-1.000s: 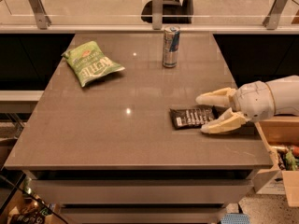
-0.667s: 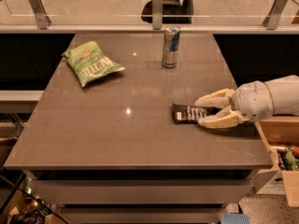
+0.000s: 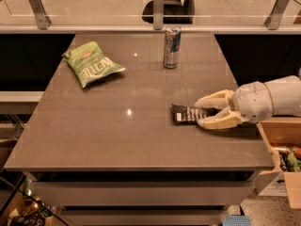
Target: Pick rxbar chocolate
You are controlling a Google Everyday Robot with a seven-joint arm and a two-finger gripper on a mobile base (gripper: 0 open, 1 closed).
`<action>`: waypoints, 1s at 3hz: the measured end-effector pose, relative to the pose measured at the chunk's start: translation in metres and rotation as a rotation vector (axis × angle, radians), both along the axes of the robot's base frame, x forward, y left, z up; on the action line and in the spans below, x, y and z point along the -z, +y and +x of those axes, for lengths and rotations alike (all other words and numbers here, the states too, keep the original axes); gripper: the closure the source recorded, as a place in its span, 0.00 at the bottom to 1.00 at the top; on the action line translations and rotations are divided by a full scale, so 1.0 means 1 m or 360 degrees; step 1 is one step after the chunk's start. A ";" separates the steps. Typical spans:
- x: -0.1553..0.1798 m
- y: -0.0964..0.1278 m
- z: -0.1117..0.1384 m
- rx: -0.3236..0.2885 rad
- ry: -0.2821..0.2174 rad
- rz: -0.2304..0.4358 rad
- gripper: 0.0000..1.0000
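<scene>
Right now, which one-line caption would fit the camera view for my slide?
Gripper from the right closed on the rxbar chocolate, flat on the table; green chip bag and can farther back.

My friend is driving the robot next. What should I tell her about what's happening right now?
Gripper: low over the table's right side, fingers seemingly closed on the right end of the rxbar chocolate.
Bar: lying flat on the table, not lifted yet.
Chip bag and can: farther back, apart from the bar.
Done: reach and grasp.
Left: lift the bar.
</scene>
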State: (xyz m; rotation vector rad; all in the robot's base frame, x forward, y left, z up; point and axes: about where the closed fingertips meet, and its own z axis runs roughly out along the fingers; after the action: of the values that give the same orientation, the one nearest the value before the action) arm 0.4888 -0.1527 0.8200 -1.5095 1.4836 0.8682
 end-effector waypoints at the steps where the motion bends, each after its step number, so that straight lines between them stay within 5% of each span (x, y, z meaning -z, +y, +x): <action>1: -0.006 0.002 0.000 0.0003 0.0003 -0.0015 1.00; 3: -0.030 0.002 -0.004 0.0038 -0.0001 -0.0043 1.00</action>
State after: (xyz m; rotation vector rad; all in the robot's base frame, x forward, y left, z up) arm 0.4848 -0.1510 0.8503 -1.5083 1.5155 0.8368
